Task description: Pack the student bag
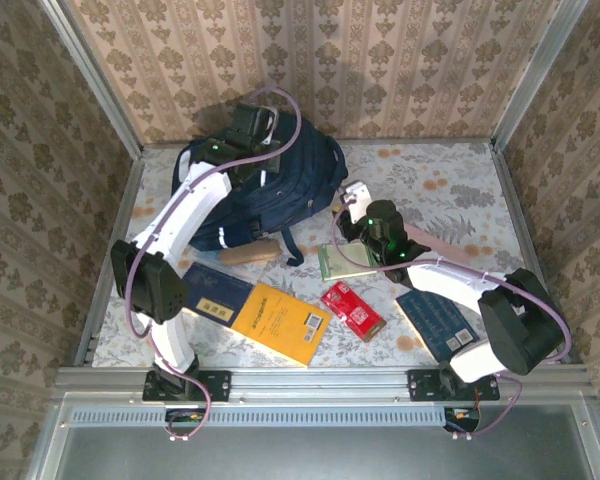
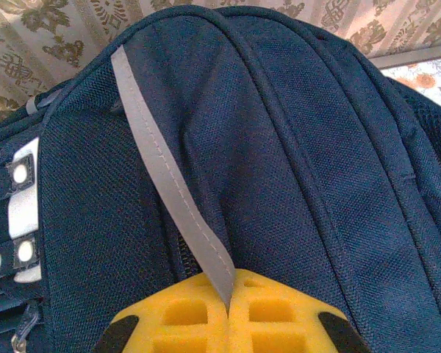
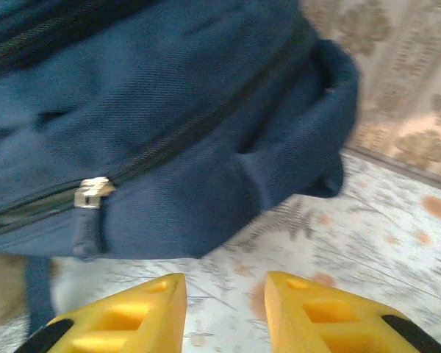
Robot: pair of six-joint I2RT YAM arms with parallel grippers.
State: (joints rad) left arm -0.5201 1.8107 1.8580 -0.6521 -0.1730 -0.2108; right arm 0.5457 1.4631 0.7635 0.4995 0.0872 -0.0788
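- Left gripper point(image 2: 229, 293): fingers pressed together, with a grey strip point(image 2: 158, 169) of the bag point(image 2: 301, 191) pinched between the tips.
- From the pinch, the strip is seen running up and to the left over the navy fabric.
- Right gripper point(image 3: 225, 288): jaws set partly apart, nothing between them; the patterned table point(image 3: 367, 243) is seen through the gap.
- Just beyond the right gripper, the bag's side is noted, apart from the fingers, with a silver zip pull point(image 3: 92, 193) on it.
- In the top view, the bag is found at the back left of the table, near the wall, under the left arm.
- Recorded on the table in front of the bag: tan block point(image 1: 252, 252), blue book point(image 1: 212, 290), yellow book point(image 1: 280, 322), red packet point(image 1: 352, 310).
- A second blue book point(image 1: 435, 322) is seen near the right arm.
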